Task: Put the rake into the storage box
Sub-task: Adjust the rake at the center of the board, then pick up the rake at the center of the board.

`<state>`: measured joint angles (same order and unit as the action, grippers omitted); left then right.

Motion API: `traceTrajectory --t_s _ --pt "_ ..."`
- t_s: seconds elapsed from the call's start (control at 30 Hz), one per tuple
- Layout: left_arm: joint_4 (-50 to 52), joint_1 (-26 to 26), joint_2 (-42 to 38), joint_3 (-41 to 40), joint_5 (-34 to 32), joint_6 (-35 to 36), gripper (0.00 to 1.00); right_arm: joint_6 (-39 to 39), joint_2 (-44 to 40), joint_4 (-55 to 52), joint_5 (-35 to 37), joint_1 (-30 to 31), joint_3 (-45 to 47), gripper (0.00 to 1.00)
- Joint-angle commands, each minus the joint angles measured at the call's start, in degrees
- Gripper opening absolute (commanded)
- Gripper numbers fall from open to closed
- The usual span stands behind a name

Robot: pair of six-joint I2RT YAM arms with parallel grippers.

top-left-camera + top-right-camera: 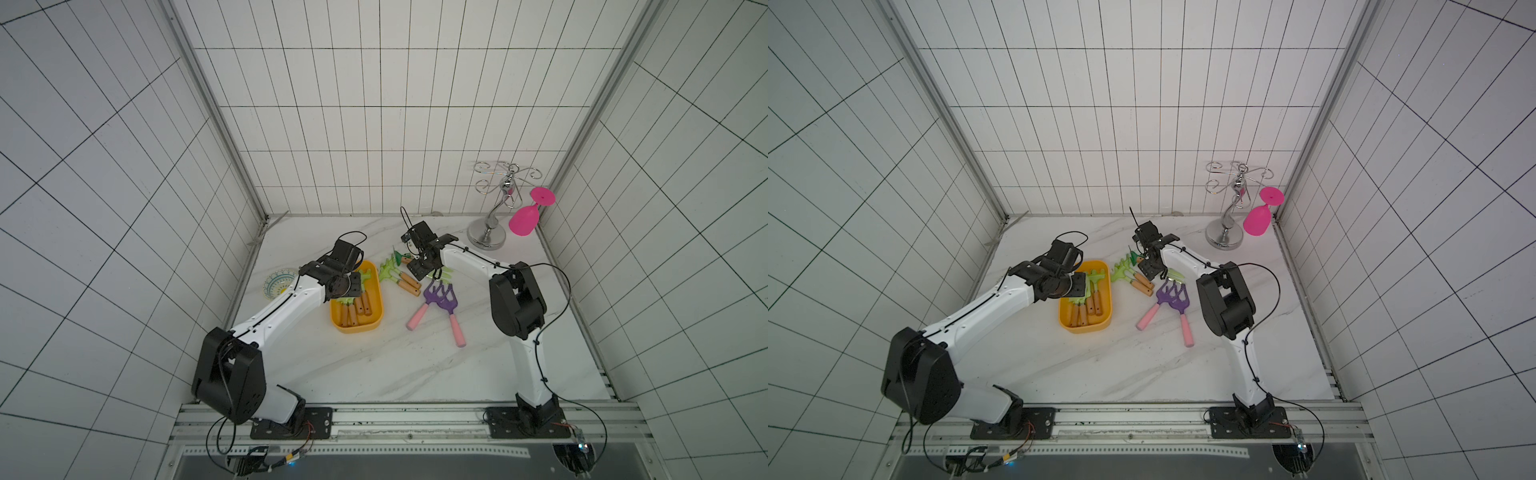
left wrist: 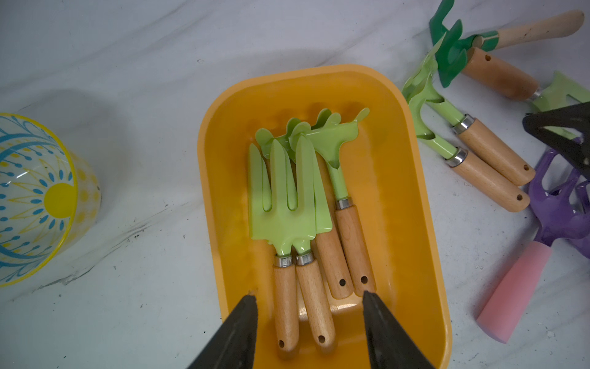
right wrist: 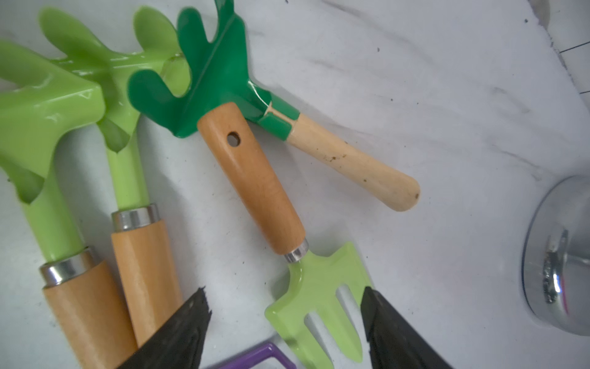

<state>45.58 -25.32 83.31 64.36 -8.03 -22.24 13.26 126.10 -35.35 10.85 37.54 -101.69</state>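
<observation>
Counted: one box point(image 2: 217, 191), holding two forks point(image 2: 277, 217) and, apparently, two rakes point(image 2: 335, 140). Right of it: two light-green rakes point(image 2: 493, 151), one dark-green rake point(image 3: 217, 73), one fork point(image 3: 313, 287), two purple rakes point(image 1: 449, 303). Left: one bowl point(image 1: 279, 282). Far right: one pink glass point(image 1: 524, 220), one stand point(image 1: 486, 239).

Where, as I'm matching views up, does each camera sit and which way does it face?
Both top views: high above the robot's base, looking down on the table; left arm and right arm show.
Left wrist: on the left arm, looking into the storage box; open jaws show.
Right wrist: on the right arm, looking down at the dark green rake; open jaws show.
Shared: both wrist views catch that rake.
</observation>
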Motion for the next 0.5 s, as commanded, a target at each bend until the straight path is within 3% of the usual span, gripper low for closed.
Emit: traceTrajectory --t_s 0.0,0.23,0.47 --pt "-0.9 0.2 0.5 -0.4 0.6 0.1 0.55 3.3 5.1 -0.3 -1.4 -0.6 -5.7 0.79" --pt "-0.2 0.3 0.3 -0.4 -0.4 0.4 0.55 5.6 9.3 2.4 -6.3 -1.8 -9.8 0.77" --pt "0.1 0.4 -0.1 -0.3 -0.5 0.6 0.55 7.3 7.8 2.0 -14.1 -3.4 -6.4 0.60"
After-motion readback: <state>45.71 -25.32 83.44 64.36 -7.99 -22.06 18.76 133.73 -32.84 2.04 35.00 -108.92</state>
